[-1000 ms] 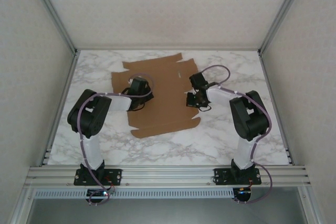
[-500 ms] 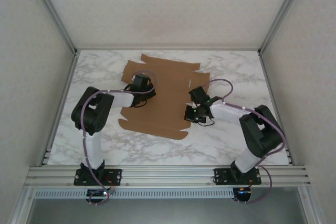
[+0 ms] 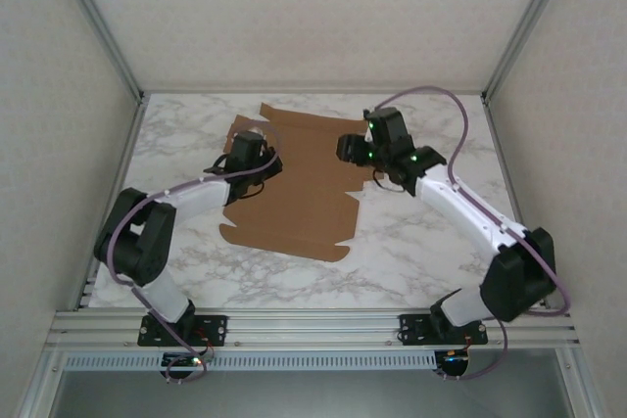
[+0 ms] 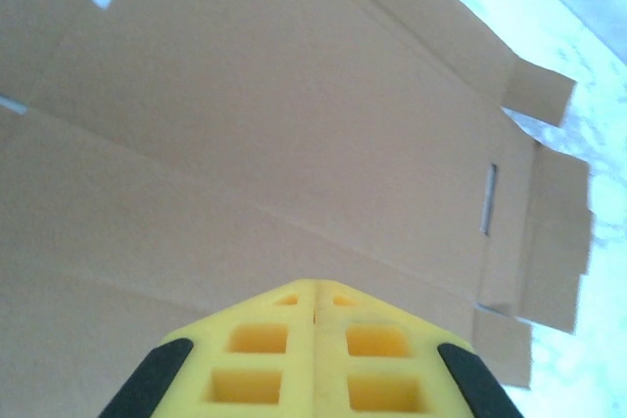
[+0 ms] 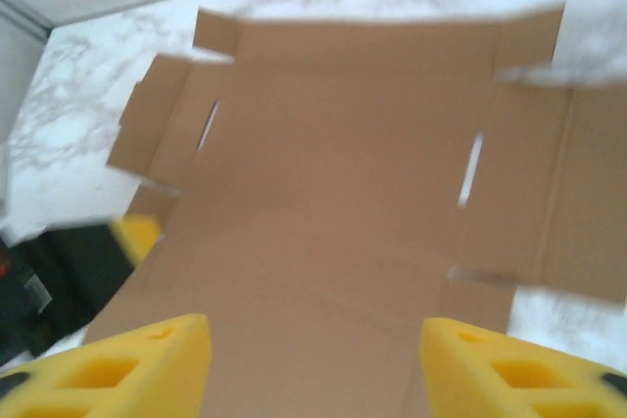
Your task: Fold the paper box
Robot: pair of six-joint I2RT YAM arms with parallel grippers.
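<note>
Across the white marble tabletop lies the flat brown cardboard paper box, left of centre and not yet folded. It has swung round since a second ago. The black right pincer has reached out to the sheet's far right edge, and its yellow fingers, pressed together before, now stand apart above it. The left pincer stays closed above the sheet's left part. A fresh grip on a flap likely follows.

The right wrist view gives you a smeared box, flap edges still clear enough to trace. In the left wrist view it runs off the top and left, and the bottom edge crops the left gripper. From above, the right gripper covers part of its right side.
</note>
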